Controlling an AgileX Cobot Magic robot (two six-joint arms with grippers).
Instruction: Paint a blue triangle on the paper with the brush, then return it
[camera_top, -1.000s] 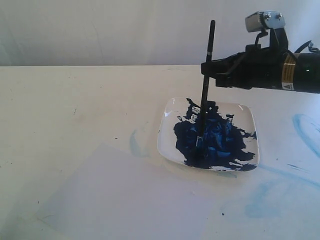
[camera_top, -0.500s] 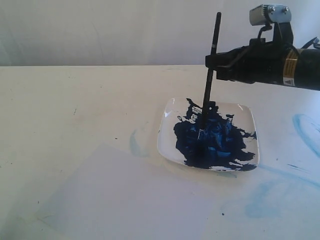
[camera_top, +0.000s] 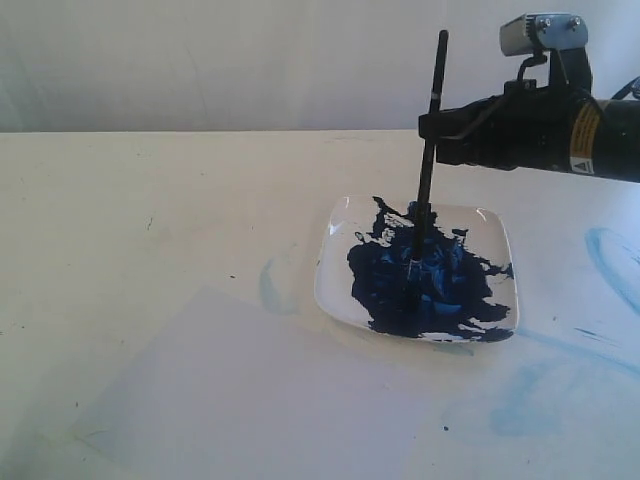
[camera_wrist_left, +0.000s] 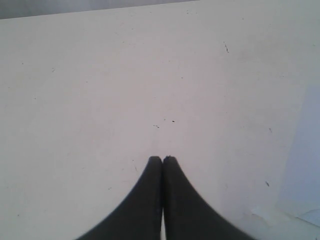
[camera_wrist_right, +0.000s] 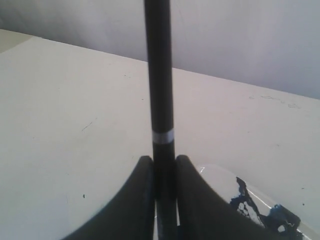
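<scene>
The brush (camera_top: 426, 178) stands almost upright at centre right of the exterior view. Its long axis runs top to bottom, with the handle end leaning slightly right and the bristle tip pointing down into the dark blue paint (camera_top: 425, 292) pooled in the white square plate (camera_top: 322, 272). The right gripper (camera_top: 432, 127) pinches the handle high up. The paper (camera_top: 250, 390) lies at lower left. The left gripper (camera_wrist_left: 162, 160) has its jaws pressed together above the table (camera_top: 150, 200).

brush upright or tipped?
Nearly upright, top leaning slightly right in the exterior view. The right gripper holds the brush in shut jaws, bristle end down over the blue paint on the plate.
</scene>
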